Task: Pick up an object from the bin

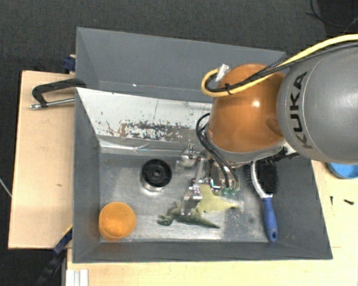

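My gripper (209, 192) hangs low in the middle of the bin, beneath the arm's orange cover. Its fingers stand apart, so it is open. The left fingertip (193, 199) comes down right beside a pale yellowish soft thing (216, 204) that lies under the gap between the fingers. Just in front of that, a dark green toy lizard (189, 219) stretches along the bin floor, its body touching the pale thing. Nothing is lifted between the fingers.
A black round knob-like thing (155, 172) sits left of the gripper. An orange ball (117, 220) rests in the front left corner. A brush with black bristles and a blue handle (268, 202) lies along the right wall.
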